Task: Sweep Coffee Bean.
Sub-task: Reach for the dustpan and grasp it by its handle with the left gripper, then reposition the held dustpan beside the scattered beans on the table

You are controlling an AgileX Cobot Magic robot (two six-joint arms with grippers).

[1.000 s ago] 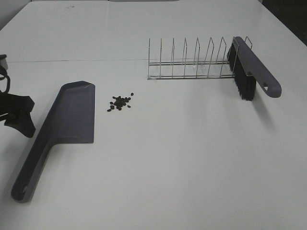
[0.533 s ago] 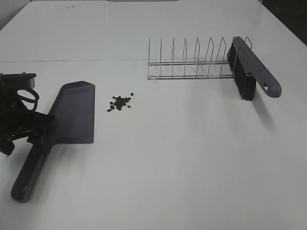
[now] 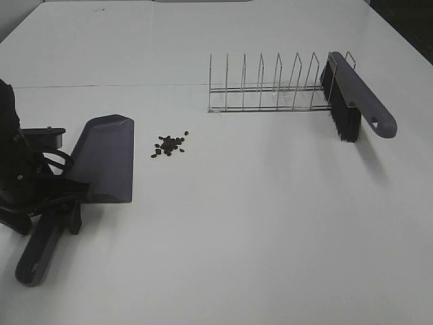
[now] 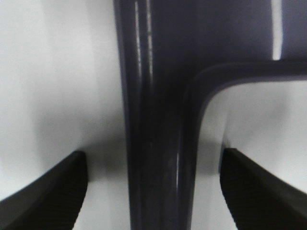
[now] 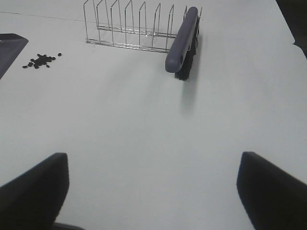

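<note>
Some fifteen coffee beans [image 3: 170, 145] lie in a loose cluster on the white table [image 3: 257, 223]. They sit just right of the open lip of the grey dustpan [image 3: 101, 159] and well apart from the brush [image 3: 352, 95], which leans in the right end of the wire dish rack [image 3: 264, 84] on the far side. I judge the beans light, hard and smooth. They would roll and scatter under a brisk stroke and are too small to pinch, so they want herding by bristles into the pan, not a direct grasp. The dustpan looks like stiff, light moulded plastic. Its long handle [image 4: 153, 143] is the natural hold, close to where it widens, so the lip can be pressed flat to the table. The brush likewise offers its grey handle, which juts free of the rack toward the near right.

The left gripper [image 3: 57, 203] is low at the near left, straddling the dustpan handle just behind the pan. In the left wrist view its fingers [image 4: 43, 191] stand spread on either side of the handle with table showing in both gaps, so it is released, not yet clamped. The right gripper [image 5: 153, 191] is outside the high view. Its wrist view shows the fingers wide apart with nothing between them, facing the brush from the near side.
</note>
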